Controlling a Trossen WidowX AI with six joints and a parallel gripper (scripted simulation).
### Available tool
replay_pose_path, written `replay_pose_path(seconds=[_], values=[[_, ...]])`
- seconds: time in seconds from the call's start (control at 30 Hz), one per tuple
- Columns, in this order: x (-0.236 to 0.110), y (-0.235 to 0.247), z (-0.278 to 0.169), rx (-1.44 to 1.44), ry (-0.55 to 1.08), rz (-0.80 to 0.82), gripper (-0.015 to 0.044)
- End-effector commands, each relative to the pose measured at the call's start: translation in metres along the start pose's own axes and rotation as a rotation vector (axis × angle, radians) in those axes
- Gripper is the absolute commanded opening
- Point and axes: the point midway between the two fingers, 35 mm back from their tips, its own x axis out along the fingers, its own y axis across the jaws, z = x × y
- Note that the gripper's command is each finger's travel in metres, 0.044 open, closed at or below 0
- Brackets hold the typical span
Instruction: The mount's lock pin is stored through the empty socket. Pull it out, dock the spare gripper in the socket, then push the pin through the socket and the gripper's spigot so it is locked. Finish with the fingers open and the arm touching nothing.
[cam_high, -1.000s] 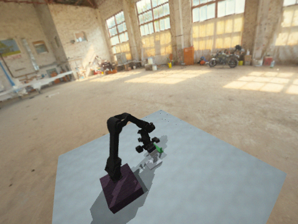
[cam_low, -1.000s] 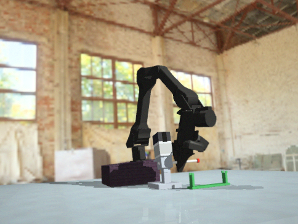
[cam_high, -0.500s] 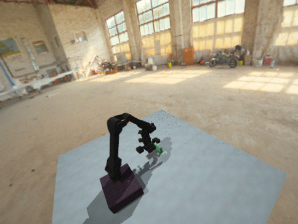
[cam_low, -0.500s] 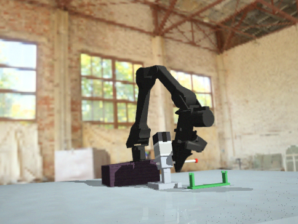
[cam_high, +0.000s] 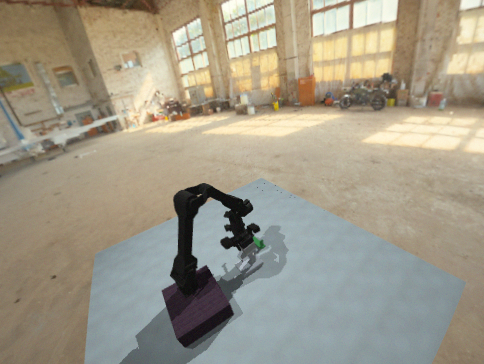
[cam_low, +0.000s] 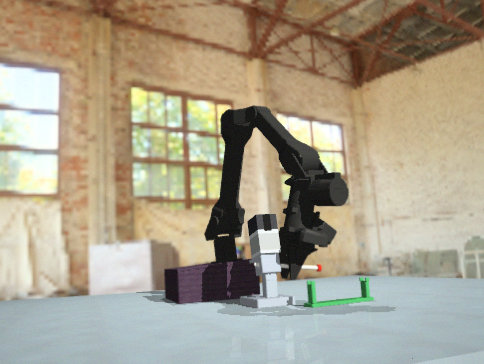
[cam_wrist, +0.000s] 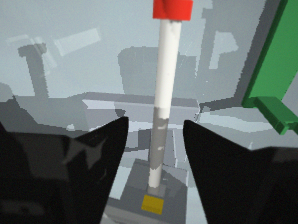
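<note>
The lock pin (cam_low: 307, 267) (cam_wrist: 167, 65) is white with a red head. It sticks out sideways from the mount, head away from it. In the wrist view its other end meets a grey block with a yellow patch (cam_wrist: 152, 204); how deep it goes is hidden. The grey mount (cam_low: 267, 301) stands on its base. A white block with a dark top (cam_low: 265, 242), seemingly the spare gripper, stands upright on the mount's column. My gripper (cam_high: 247, 246) (cam_low: 292, 275) (cam_wrist: 155, 124) is open, pointing down beside the mount. Its fingertips are on either side of the pin, with gaps showing.
A green stand (cam_high: 259, 243) (cam_low: 340, 301) (cam_wrist: 275, 55) with two uprights is on the table close to the mount, on the side of the pin's red head. It holds nothing. The arm's dark purple base block (cam_high: 200, 312) (cam_low: 215, 285) is on the mount's other side.
</note>
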Motion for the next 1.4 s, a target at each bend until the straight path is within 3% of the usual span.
replay_pose_path(seconds=[0.0, 1.37], values=[[-0.009, 0.000, 0.004, 0.001, -0.002, -0.003, 0.0200], [-0.096, 0.016, 0.037, -0.033, 0.057, 0.044, 0.0200]])
